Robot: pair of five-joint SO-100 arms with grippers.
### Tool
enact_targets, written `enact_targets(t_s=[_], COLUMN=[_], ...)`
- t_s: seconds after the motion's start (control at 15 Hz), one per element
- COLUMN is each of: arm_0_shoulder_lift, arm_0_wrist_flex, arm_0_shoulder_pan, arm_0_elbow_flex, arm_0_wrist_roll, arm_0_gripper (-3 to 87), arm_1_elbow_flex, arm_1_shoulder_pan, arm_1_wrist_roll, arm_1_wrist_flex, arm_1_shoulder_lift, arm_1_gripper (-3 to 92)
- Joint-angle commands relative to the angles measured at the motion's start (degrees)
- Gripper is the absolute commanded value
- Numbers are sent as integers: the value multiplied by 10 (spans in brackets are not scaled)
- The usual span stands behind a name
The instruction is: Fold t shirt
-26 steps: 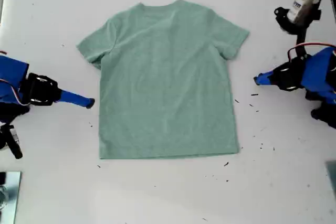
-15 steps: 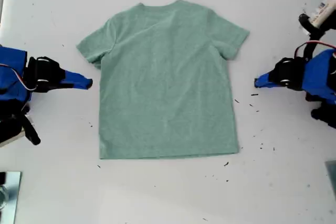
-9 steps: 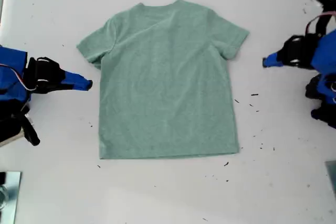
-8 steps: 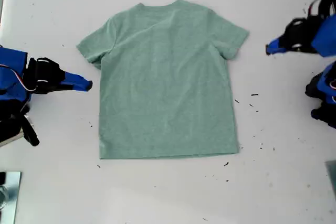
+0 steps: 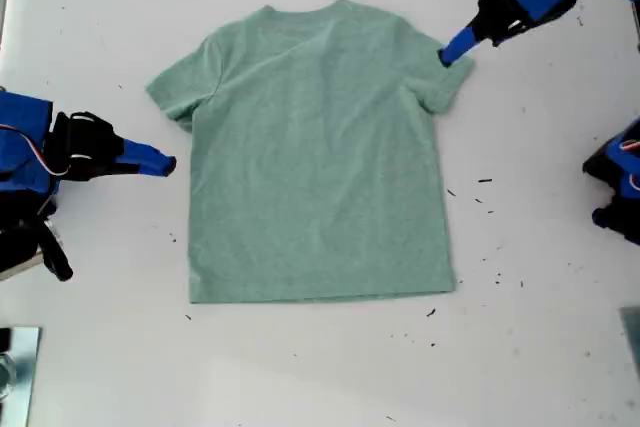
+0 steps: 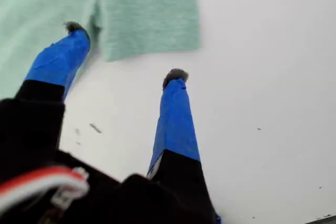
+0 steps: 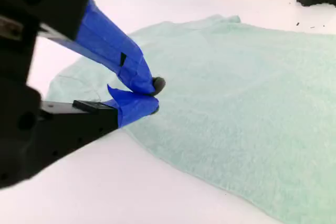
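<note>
Wide-spread, my first gripper (image 6: 126, 51) straddles the hem of one sleeve of the t shirt (image 5: 315, 147), one finger over the cloth and the other over bare table (image 5: 540, 347). That sleeve is the one at the exterior view's right. The shirt lies flat, neck toward that view's top, long axis running top to bottom. My second gripper (image 7: 152, 95), jaws closed on nothing, sits just off the opposite sleeve; I judge my first gripper nearer a grasp
</note>
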Motion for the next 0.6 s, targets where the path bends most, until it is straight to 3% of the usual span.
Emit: enact_targets(t_s=[0.0, 0.27, 0.53], arm_0_shoulder_lift=[4, 4, 4], arm_0_wrist_flex=[2, 1, 1], arm_0_shoulder_pan=[7, 4, 6], arm_0_elbow_flex=[2, 2, 3], arm_0_wrist_roll=[-10, -7, -7], arm_0_gripper=[-1, -1, -1], arm_1_elbow_flex=[78, 131, 83], arm_1_shoulder_pan=[25, 31, 19], arm_1_wrist_roll=[-38, -46, -44], arm_1_wrist_flex=[-98, -247, -200], arm_1_shoulder_lift=[-6, -112, -116], arm_1_gripper=[292, 262, 265])
